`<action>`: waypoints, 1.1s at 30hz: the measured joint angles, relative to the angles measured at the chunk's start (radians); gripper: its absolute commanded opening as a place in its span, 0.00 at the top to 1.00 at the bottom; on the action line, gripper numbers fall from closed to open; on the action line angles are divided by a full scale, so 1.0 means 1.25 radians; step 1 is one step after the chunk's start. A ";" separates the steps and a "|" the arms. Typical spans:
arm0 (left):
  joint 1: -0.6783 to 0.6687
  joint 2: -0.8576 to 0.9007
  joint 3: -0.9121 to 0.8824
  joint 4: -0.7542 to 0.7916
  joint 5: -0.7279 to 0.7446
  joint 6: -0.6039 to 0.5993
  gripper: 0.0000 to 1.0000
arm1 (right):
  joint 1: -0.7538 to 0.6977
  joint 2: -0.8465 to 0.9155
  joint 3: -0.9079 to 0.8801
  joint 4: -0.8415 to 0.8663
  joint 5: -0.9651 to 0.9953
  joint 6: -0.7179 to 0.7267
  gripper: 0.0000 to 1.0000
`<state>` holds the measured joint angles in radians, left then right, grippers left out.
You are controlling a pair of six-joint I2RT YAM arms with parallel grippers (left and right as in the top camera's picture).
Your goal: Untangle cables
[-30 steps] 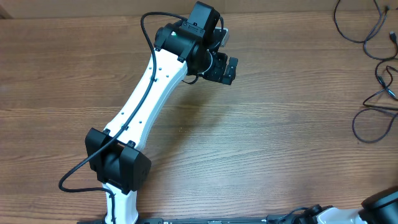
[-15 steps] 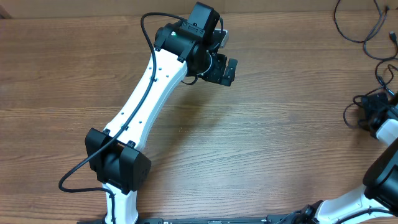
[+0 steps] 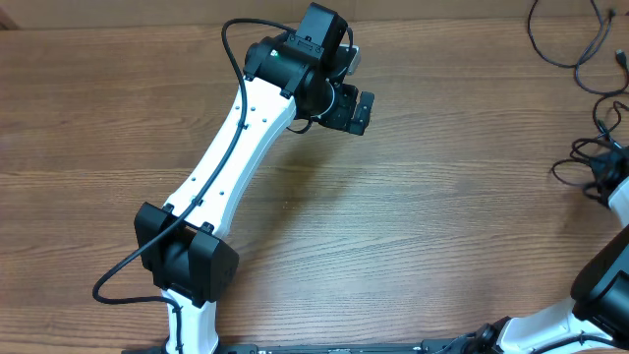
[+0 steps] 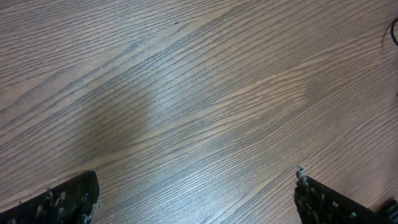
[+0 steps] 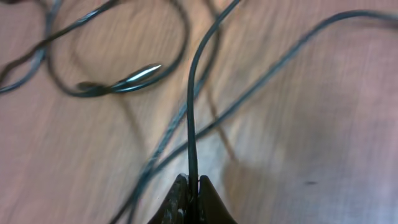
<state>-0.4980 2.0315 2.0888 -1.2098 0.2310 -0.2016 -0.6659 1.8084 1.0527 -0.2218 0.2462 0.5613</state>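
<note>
Thin black cables [image 3: 568, 51] lie in loose loops at the table's far right, with a tighter bunch [image 3: 587, 157] lower down. My right gripper [image 3: 600, 175] sits in that bunch at the right edge. In the right wrist view the right gripper [image 5: 193, 184] is shut on one cable [image 5: 190, 118], which runs straight up from its tips. Other strands cross behind it, and a shiny plug [image 5: 142, 74] lies in a loop at the upper left. My left gripper [image 3: 362, 110] hangs over bare wood at the upper middle, far from the cables. In its wrist view the left gripper [image 4: 194, 200] is open and holds nothing.
The left arm [image 3: 236, 147] stretches diagonally from the bottom left base [image 3: 185, 264] toward the upper middle, with its own thick black wire [image 3: 232, 51] looping beside it. The wooden table [image 3: 432, 226] fills the view. The right arm [image 3: 601, 295] rises along the lower right edge.
The right arm came in from the lower right to the cable bunch and shut on one strand. The loops there have been drawn together and shifted. The left arm has not moved.
</note>
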 measured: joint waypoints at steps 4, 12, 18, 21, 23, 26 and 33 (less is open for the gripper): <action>0.000 0.000 0.000 -0.007 0.000 0.000 0.00 | -0.024 0.009 -0.002 -0.005 0.048 -0.006 0.96; 0.000 0.000 0.000 -0.013 0.000 0.000 0.00 | -0.212 0.013 -0.002 0.001 0.075 -0.019 0.96; 0.000 0.000 0.000 0.002 0.000 0.000 0.00 | -0.345 0.013 -0.002 -0.003 0.062 -0.028 0.94; 0.000 0.000 0.000 0.006 -0.001 0.000 0.00 | -0.374 0.013 -0.002 0.005 0.016 -0.030 0.76; 0.000 0.000 0.000 0.005 0.000 0.000 0.00 | -0.379 0.013 -0.004 0.015 -0.011 -0.025 0.20; 0.000 0.000 0.000 0.005 -0.001 0.000 0.00 | -0.380 0.013 -0.005 0.016 -0.040 -0.031 0.00; 0.000 0.000 0.000 0.005 -0.001 0.000 0.00 | -0.380 0.013 -0.005 0.044 -0.177 -0.033 0.00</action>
<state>-0.4980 2.0315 2.0888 -1.2030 0.2302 -0.2016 -1.1412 1.8244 1.0462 -0.1669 0.0250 0.5198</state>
